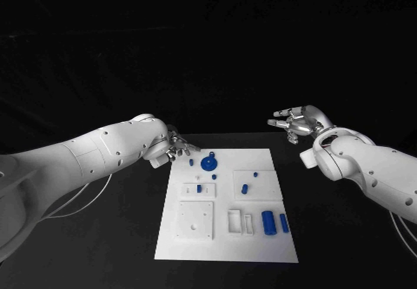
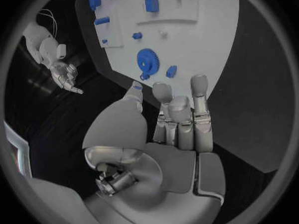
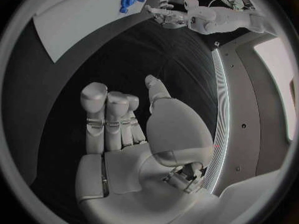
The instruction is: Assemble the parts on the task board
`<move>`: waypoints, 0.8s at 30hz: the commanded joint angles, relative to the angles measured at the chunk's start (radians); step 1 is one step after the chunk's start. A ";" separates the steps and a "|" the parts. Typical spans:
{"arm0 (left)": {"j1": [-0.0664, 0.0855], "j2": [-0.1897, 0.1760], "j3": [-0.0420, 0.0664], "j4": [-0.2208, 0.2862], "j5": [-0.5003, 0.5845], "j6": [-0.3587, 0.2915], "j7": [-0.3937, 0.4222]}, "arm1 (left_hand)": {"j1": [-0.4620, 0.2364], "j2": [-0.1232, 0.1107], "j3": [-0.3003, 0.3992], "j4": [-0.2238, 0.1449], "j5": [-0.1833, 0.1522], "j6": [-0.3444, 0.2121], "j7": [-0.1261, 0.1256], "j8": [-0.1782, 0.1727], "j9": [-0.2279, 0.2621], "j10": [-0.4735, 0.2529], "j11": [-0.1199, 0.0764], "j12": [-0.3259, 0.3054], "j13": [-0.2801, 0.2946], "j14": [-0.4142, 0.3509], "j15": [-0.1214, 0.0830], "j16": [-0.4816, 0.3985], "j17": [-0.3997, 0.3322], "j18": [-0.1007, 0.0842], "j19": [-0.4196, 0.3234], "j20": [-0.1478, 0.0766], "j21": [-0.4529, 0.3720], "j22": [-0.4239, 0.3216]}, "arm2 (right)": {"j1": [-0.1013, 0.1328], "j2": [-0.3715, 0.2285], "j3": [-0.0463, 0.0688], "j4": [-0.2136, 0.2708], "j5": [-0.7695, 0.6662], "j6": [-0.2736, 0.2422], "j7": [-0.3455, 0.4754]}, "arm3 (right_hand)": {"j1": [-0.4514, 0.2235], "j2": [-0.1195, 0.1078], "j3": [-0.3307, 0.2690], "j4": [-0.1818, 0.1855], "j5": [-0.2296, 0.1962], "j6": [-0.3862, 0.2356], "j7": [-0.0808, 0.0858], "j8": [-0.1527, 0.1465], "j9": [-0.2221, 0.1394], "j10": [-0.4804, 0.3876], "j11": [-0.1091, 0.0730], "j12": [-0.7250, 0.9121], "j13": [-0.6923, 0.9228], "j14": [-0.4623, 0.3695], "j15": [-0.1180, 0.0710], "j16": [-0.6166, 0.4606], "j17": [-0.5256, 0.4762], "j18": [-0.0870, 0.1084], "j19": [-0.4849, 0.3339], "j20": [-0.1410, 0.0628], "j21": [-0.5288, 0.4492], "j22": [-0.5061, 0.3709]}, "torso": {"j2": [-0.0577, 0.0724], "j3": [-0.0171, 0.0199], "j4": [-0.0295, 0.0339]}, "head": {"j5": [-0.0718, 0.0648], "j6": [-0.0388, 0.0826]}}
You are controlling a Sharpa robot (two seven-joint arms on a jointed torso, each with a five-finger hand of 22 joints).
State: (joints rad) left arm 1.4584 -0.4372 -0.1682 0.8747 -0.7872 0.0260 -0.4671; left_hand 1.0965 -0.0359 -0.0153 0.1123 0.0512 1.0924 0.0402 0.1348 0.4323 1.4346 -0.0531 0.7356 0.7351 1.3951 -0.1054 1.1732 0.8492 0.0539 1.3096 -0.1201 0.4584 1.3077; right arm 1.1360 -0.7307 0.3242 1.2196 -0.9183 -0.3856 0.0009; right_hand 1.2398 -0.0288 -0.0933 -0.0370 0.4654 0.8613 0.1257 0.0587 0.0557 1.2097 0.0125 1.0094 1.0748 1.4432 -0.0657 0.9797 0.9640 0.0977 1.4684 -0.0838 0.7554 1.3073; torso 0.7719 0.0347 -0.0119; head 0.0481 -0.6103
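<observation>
Two empty hands, left hand near task board, right hand apart

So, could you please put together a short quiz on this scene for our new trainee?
1. True or false: the left hand holds the blue gear.
2. Which hand is nearer the task board? A) left B) right
3. Fill in: the right hand hovers over the black ____.

Key: 1 false, it holds nothing; 2 A; 3 table.
</observation>
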 commanded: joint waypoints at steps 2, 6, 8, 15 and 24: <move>-0.004 0.016 0.000 -0.035 -0.050 0.039 0.023 | -0.006 0.008 -0.003 0.001 0.001 -0.011 0.000 0.007 -0.003 -0.008 0.003 0.006 0.000 -0.006 0.001 0.001 -0.002 -0.004 -0.009 0.001 -0.004 0.017 | 0.000 -0.004 0.001 0.008 -0.004 0.002 0.003 | -0.006 0.002 0.006 0.003 0.007 -0.004 -0.001 -0.002 0.001 -0.008 0.000 -0.003 -0.001 0.002 0.002 -0.003 -0.001 0.018 0.055 0.001 -0.001 0.042 | 0.008 -0.0021 -0.0036 | 0.003 0.004; -0.010 0.025 0.000 -0.063 -0.051 0.057 0.031 | -0.013 0.005 -0.004 0.008 0.001 -0.015 0.001 0.007 -0.007 -0.012 0.003 0.005 -0.001 -0.010 0.001 -0.001 -0.007 -0.005 -0.010 0.001 -0.006 0.017 | 0.001 -0.007 0.001 0.012 -0.004 0.001 0.003 | -0.010 0.002 0.006 0.007 0.005 -0.004 -0.001 -0.002 0.001 -0.009 0.000 -0.003 -0.002 0.002 0.002 -0.002 -0.001 0.018 0.054 0.002 -0.002 0.041 | 0.012 -0.0025 -0.0070 | 0.004 0.008; -0.013 0.029 0.000 -0.072 -0.037 0.066 0.032 | -0.016 0.000 0.000 0.016 0.001 -0.017 0.001 0.009 -0.009 -0.016 0.004 0.007 -0.001 -0.013 0.001 -0.001 -0.007 -0.006 -0.012 0.001 -0.008 0.017 | 0.001 -0.009 0.001 0.014 -0.004 0.000 0.003 | -0.011 0.002 0.006 0.008 0.005 -0.004 0.000 -0.002 0.001 -0.008 0.000 -0.003 -0.002 0.002 0.002 -0.003 -0.001 0.018 0.054 0.002 -0.002 0.041 | 0.014 -0.0032 -0.0081 | 0.003 0.010; -0.021 0.037 0.000 -0.091 -0.021 0.075 0.036 | -0.024 -0.012 0.007 0.038 0.000 -0.020 0.001 0.014 -0.013 -0.021 0.003 0.010 -0.002 -0.016 0.001 0.001 -0.008 -0.008 -0.012 -0.001 -0.010 0.018 | 0.002 -0.014 0.001 0.018 -0.004 -0.002 0.002 | -0.011 0.003 0.005 0.010 0.006 -0.005 -0.001 -0.002 0.001 -0.008 0.000 -0.003 -0.002 0.002 0.002 -0.003 -0.002 0.018 0.054 0.002 -0.001 0.041 | 0.015 -0.0045 -0.0091 | 0.004 0.012; -0.026 0.045 0.000 -0.109 -0.015 0.098 0.031 | -0.025 -0.011 0.008 0.048 -0.001 -0.016 -0.001 0.020 -0.011 -0.022 0.002 0.011 -0.003 -0.017 0.000 0.002 -0.008 -0.010 -0.012 -0.003 -0.010 0.018 | 0.002 -0.015 0.001 0.021 -0.004 -0.001 0.002 | -0.011 0.002 0.005 0.013 0.006 -0.004 -0.001 -0.002 0.001 -0.007 0.000 -0.002 -0.001 0.002 0.002 -0.003 -0.001 0.018 0.055 0.002 0.000 0.041 | 0.015 -0.0045 -0.0081 | 0.000 0.010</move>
State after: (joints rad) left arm 1.4328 -0.3951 -0.1686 0.7671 -0.8129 0.0928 -0.4449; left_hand 1.0759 -0.0472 -0.0069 0.1538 0.0512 1.0787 0.0407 0.1512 0.4202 1.4212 -0.0524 0.7407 0.7335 1.3841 -0.1086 1.1732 0.8407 0.0540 1.3023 -0.1199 0.4544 1.3074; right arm 1.1375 -0.7453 0.3247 1.2379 -0.9185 -0.3878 -0.0005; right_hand 1.2399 -0.0289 -0.0878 -0.0315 0.4649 0.8613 0.1257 0.0587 0.0557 1.2097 0.0125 1.0094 1.0738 1.4432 -0.0658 0.9797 0.9640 0.0975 1.4684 -0.0838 0.7554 1.3081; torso 0.7868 0.0303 -0.0209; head 0.0493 -0.5991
